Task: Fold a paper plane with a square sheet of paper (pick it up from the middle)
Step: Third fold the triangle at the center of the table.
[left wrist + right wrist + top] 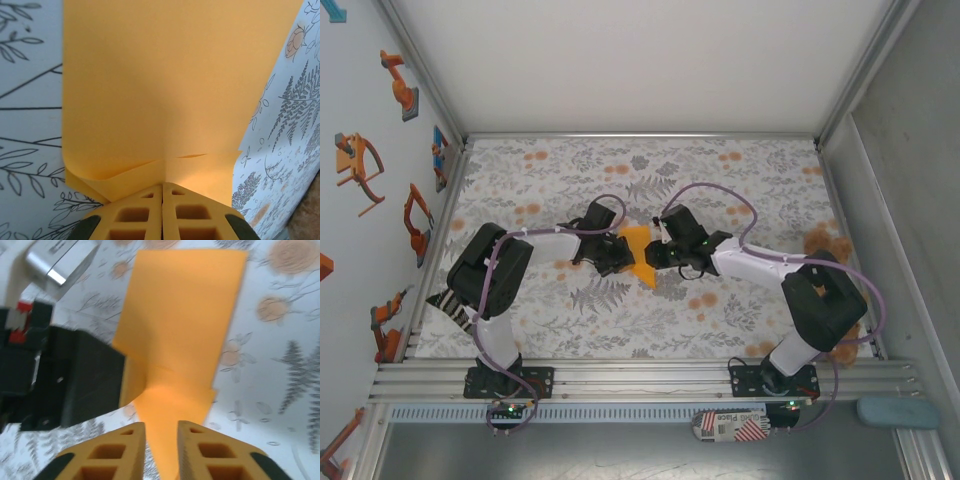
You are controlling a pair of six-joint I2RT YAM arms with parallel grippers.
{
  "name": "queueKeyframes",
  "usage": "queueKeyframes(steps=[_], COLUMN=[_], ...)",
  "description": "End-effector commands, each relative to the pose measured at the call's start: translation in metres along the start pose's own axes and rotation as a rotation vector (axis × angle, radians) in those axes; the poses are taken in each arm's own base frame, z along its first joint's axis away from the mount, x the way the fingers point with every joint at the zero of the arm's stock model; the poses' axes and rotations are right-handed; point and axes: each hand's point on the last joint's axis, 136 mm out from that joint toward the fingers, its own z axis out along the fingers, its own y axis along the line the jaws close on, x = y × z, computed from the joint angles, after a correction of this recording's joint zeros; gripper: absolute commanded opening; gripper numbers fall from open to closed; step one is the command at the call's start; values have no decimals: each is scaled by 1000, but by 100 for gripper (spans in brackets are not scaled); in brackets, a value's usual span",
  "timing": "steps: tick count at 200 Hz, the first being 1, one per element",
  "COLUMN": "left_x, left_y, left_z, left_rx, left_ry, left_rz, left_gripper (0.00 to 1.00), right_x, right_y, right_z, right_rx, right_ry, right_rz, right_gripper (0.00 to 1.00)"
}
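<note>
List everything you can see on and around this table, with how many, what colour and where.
paper: one, orange-yellow, partly folded, mid-table between the arms
cloth: one, white with grey leaves and orange flowers, covering the table
plush thing: one, brown, right edge of the cloth, partly behind the right arm
pad: one, grey-blue, near right corner, off the cloth
stickers: several, orange, left wall
left arm: one, black and white, near left
right arm: one, black and white, near right
left fingers: two, yellow, shut on the paper
right fingers: two, yellow, slightly apart, above the paper
</note>
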Motion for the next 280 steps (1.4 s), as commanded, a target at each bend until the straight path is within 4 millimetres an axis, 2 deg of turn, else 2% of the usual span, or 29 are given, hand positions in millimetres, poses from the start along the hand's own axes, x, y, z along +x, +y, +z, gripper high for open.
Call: queueKeyframes(steps=[1,31,66,151,239,280], left_x=[7,1,-4,-4,-6,3], left_y=[41,24,6,-2,-24,-22], left_z=[10,3,-5,-7,-26,-19], left_rx=[-139,-90,-41,-15,47,51], left_ry=[-10,-30,-46,-41,-64,-34], left_rz=[-52,-27,-7,-2,33,46], left_gripper=[7,8,10,10,13,12], right_x=[17,23,34,45,50,51], right_y=[20,27,25,11,6,4], right_z=[4,13,27,49,52,53], right_rx=[-138,-196,-207,-161,-149,-144], right_ry=[73,110,165,218,230,238], right_rz=[7,15,28,57,65,70], right_gripper=[17,11,7,4,4,3])
